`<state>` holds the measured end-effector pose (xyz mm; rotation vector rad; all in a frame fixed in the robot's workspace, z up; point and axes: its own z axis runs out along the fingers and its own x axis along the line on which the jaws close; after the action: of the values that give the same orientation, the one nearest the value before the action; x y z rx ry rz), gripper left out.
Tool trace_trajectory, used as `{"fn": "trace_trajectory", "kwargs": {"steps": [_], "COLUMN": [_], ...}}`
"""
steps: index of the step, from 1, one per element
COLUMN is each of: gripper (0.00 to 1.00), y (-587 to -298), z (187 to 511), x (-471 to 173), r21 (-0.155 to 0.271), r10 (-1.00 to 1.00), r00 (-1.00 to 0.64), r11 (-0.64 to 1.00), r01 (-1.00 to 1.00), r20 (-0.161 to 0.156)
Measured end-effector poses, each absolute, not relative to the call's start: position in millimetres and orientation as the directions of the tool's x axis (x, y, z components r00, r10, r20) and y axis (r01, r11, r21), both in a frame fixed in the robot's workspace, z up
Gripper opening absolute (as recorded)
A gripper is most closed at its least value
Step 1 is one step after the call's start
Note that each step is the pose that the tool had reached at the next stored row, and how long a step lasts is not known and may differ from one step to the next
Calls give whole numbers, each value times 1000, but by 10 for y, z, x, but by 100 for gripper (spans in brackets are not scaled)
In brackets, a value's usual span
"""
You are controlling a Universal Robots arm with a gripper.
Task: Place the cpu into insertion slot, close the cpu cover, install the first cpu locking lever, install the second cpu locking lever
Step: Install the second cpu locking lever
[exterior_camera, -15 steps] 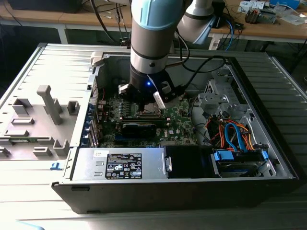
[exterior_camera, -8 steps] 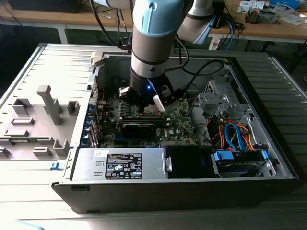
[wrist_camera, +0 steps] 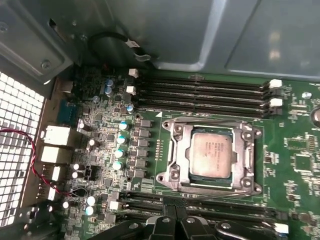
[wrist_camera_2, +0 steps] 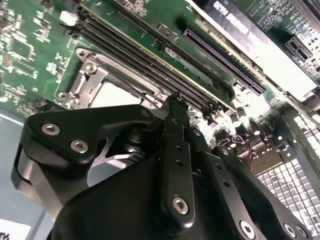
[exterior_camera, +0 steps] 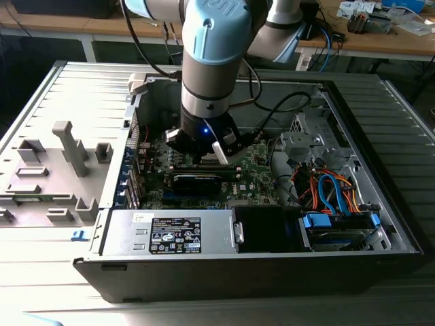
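Observation:
The cpu (wrist_camera: 211,155), a dull silver square, lies flat in the insertion slot (wrist_camera: 176,131) on the green board. The cpu cover (wrist_camera: 182,156), a silvery frame, lies down around it. Thin wire locking levers run along two sides of the socket: one (wrist_camera: 215,190) on the side nearest my fingers, one (wrist_camera: 210,120) on the far side. My gripper (wrist_camera: 175,223) is shut with nothing between its fingers, its tips just off the socket's near edge over the memory slots. In the second wrist view the gripper (wrist_camera_2: 175,100) hangs beside the socket frame (wrist_camera_2: 82,82). In the exterior view the gripper (exterior_camera: 202,159) is low inside the case.
Long black memory slots (wrist_camera: 200,90) flank the socket on both sides. A black card (exterior_camera: 197,182) sits just in front of the gripper. Case walls (exterior_camera: 238,83), a power supply (exterior_camera: 170,234) and a drive bay with coloured cables (exterior_camera: 333,193) box the board in. A grey fixture (exterior_camera: 64,153) lies outside, at the exterior view's left.

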<state>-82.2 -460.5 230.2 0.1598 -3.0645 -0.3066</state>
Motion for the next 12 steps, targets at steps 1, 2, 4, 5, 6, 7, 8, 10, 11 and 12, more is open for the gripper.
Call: {"fn": "trace_trajectory", "kwargs": {"steps": [1, 2, 4, 5, 6, 7, 8, 10, 11, 12], "gripper": [11, 11, 11, 11, 11, 11, 11, 11, 11, 11], "y": [-4602, -4593, -4578, -4574, -4570, -4564, -4559, -4542, -4536, -4531], "z": [2286, 2254, 2208, 2187, 2168, 2145, 2127, 2089, 2075, 2061], "x": [-832, -849, -866, -873, -877, -881, -886, -905, -920, -939], "r21": [201, 201, 201, 201, 201, 201, 201, 202, 202, 203], "r10": [-109, -109, -109, -109, -109, -109, -109, -109, -110, -110], "r00": [-993, -993, -993, -993, -993, -993, -993, -993, -993, -993], "r11": [975, 975, 975, 975, 975, 975, 975, 975, 974, 974], "r01": [-97, -97, -97, -97, -97, -97, -97, -98, -98, -98], "r20": [47, 47, 47, 47, 47, 47, 47, 47, 47, 47]}}
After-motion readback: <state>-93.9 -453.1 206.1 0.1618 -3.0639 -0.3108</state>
